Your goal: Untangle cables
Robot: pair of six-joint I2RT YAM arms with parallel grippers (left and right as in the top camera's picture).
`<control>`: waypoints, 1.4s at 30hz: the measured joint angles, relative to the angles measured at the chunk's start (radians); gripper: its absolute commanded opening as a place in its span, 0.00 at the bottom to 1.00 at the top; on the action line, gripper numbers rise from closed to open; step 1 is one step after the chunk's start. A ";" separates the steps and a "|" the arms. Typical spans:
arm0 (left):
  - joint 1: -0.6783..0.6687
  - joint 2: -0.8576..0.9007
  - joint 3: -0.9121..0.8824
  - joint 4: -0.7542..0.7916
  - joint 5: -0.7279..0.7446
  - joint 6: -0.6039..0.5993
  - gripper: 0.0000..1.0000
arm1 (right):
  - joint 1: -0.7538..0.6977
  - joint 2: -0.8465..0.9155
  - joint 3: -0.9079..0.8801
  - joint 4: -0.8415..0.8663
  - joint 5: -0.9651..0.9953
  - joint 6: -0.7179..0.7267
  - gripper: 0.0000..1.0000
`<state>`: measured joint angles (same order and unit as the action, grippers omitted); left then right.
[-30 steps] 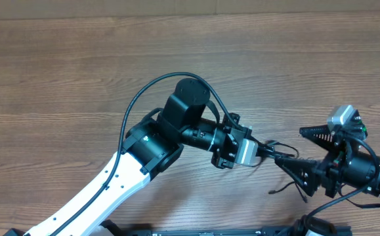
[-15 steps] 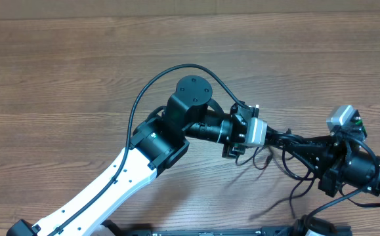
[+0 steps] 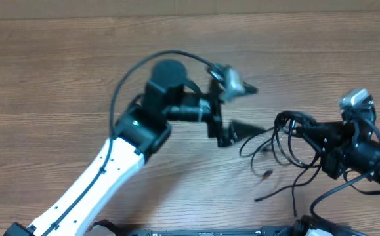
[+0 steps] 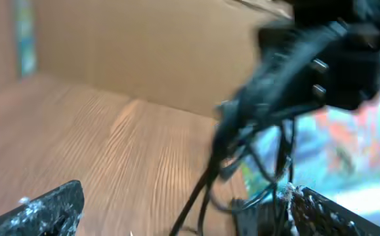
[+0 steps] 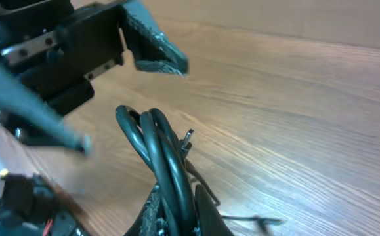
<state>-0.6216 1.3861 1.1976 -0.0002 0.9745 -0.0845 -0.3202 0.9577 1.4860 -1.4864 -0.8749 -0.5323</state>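
The cables [image 3: 287,147] are thin black cords that dangle in loops from my right gripper [image 3: 301,128], with plug ends hanging above the table. In the right wrist view that gripper [image 5: 180,210] is shut on a bunch of cables [image 5: 157,141] standing up between its jaws. My left gripper [image 3: 255,110] is wide open just left of the bundle, holding nothing. In the blurred left wrist view its fingers [image 4: 42,210] stand far apart at the bottom corners, and the cables [image 4: 239,141] hang ahead of them, apart from both.
The wooden table [image 3: 78,72] stretches bare to the left and back. The left arm's white link [image 3: 98,177] crosses the front left. A loose plug end [image 3: 266,174] hangs in the air below the bundle. A cardboard wall [image 4: 157,46] stands behind.
My left gripper opened, let go of the cables and swung back to the left. My right gripper shut on the bundle, which now hangs from it alone.
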 measured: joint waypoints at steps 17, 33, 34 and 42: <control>0.082 0.000 0.000 -0.002 0.160 -0.150 1.00 | 0.000 0.001 -0.001 0.096 -0.259 0.141 0.04; 0.082 0.000 0.000 -0.045 0.284 0.116 0.98 | 0.000 0.001 -0.001 0.196 -0.462 0.285 0.04; 0.082 0.000 0.000 -0.046 0.283 0.120 0.98 | 0.000 0.001 -0.001 0.199 -0.480 0.286 0.04; 0.082 0.000 0.000 -0.047 0.245 0.145 1.00 | 0.000 0.001 -0.001 0.200 -0.550 0.292 0.04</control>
<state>-0.5396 1.3861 1.1976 -0.0471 1.2198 0.0605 -0.3202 0.9585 1.4853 -1.2869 -1.4254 -0.2401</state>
